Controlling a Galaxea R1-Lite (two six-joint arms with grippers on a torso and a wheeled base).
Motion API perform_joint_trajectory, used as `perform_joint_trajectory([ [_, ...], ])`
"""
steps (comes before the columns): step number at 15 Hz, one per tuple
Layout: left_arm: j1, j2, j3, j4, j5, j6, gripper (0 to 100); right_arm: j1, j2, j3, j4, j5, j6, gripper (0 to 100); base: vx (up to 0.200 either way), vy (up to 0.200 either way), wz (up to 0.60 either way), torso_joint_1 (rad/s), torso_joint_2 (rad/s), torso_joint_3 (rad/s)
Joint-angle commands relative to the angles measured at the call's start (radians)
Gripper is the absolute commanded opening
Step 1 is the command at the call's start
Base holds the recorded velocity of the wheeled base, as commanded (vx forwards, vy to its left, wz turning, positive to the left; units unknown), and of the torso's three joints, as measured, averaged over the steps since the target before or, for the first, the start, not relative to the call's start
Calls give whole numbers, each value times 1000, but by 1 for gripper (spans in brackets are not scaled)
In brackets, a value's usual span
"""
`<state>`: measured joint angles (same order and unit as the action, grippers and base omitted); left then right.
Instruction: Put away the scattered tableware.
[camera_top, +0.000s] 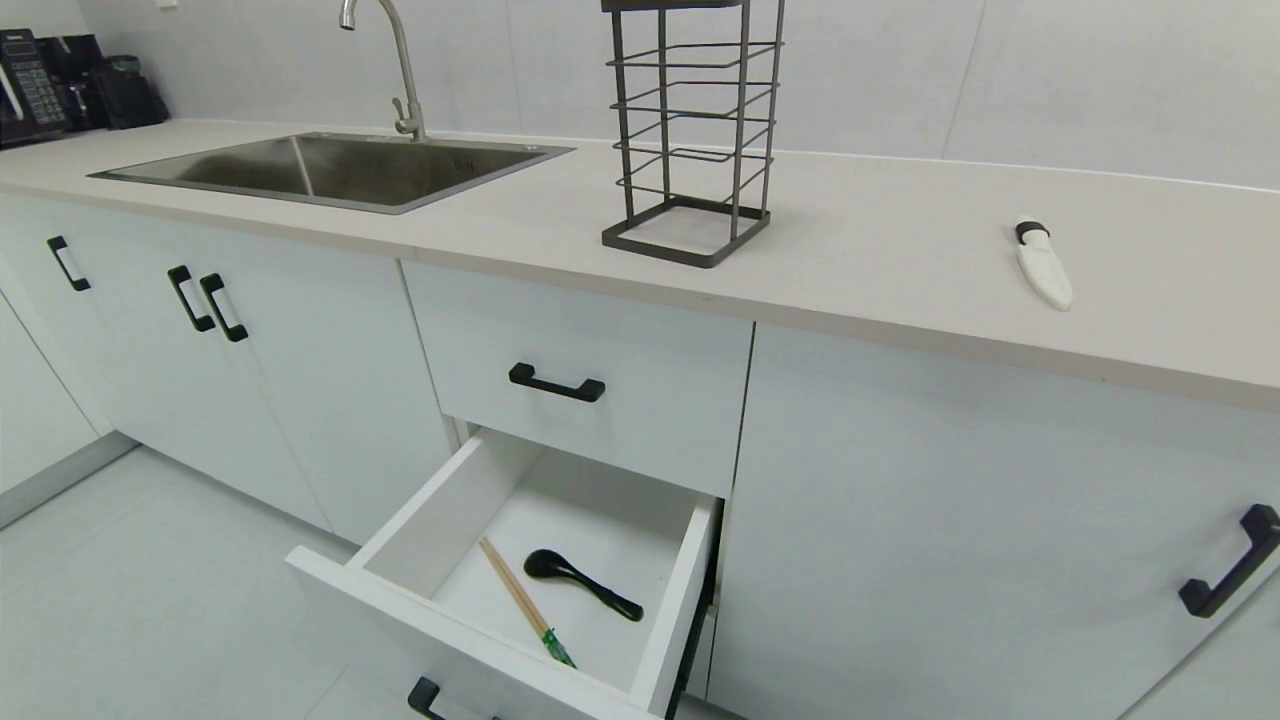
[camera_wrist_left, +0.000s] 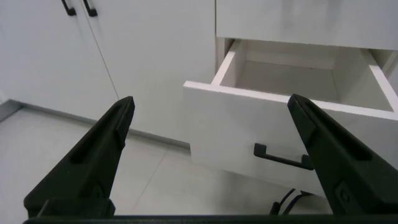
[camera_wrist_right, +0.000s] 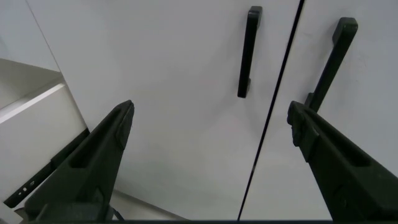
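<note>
A white drawer (camera_top: 400, 590) stands pulled out below the counter. A black spoon (camera_top: 580, 582) and a pair of wooden chopsticks with green ends (camera_top: 522, 602) lie on its floor. On the counter to the right rests a white knife with a black band (camera_top: 1042, 265). My left gripper (camera_wrist_left: 211, 109) hangs open in front of the open drawer (camera_wrist_left: 249, 118), a little away from its black handle (camera_wrist_left: 283, 158). My right gripper (camera_wrist_right: 211, 115) is open too, facing white cabinet doors with black handles (camera_wrist_right: 249, 53). Nothing is held.
A black wire rack (camera_top: 692, 130) stands on the counter's middle. A steel sink (camera_top: 330, 168) with a tap (camera_top: 395, 60) lies at the left, dark appliances (camera_top: 60, 85) at the far left corner. A shut drawer with a black handle (camera_top: 556, 383) sits above the open one.
</note>
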<state>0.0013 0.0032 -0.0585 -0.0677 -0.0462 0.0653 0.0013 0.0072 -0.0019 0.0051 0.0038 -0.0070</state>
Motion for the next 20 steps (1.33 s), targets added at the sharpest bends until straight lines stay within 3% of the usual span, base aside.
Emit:
perform_joint_trajectory([
  [1, -15, 93, -287, 62, -4, -64, 100, 2, 7, -1, -1, 2, -1, 100, 0, 0, 0, 0, 0, 0],
  [3, -72, 116, -319, 232, -41, -104, 100, 0, 7, -1, 1, 1, 2, 100, 0, 0, 0, 0, 0, 0],
  [7, -167, 267, -294, 335, -50, -193, 100, 0, 7, -1, 1, 1, 4, 100, 0, 0, 0, 0, 0, 0],
  [8, -210, 353, -265, 370, -112, -243, 100, 0, 7, 0, 1, 1, 4, 100, 0, 0, 0, 0, 0, 0],
  [10, -219, 489, -230, 362, -184, -288, 100, 0, 7, -1, 1, 1, 4, 100, 0, 0, 0, 0, 0, 0],
  [13, -231, 661, -196, 333, -213, -285, 100, 0, 7, 0, 1, 1, 4, 100, 0, 0, 0, 0, 0, 0],
  [14, -257, 727, -170, 289, -242, -283, 100, 0, 7, -1, 1, 1, 4, 100, 0, 0, 0, 0, 0, 0],
  [16, -268, 844, -136, 200, -242, -268, 100, 0, 7, -1, 1, 1, 4, 100, 0, 0, 0, 0, 0, 0],
  [18, -261, 1037, -92, 55, -241, -187, 100, 0, 7, -1, 1, 1, 4, 100, 0, 0, 0, 0, 0, 0],
  [20, -261, 1112, -50, -12, -241, -153, 100, 0, 7, -1, 1, 1, 4, 100, 0, 0, 0, 0, 0, 0],
])
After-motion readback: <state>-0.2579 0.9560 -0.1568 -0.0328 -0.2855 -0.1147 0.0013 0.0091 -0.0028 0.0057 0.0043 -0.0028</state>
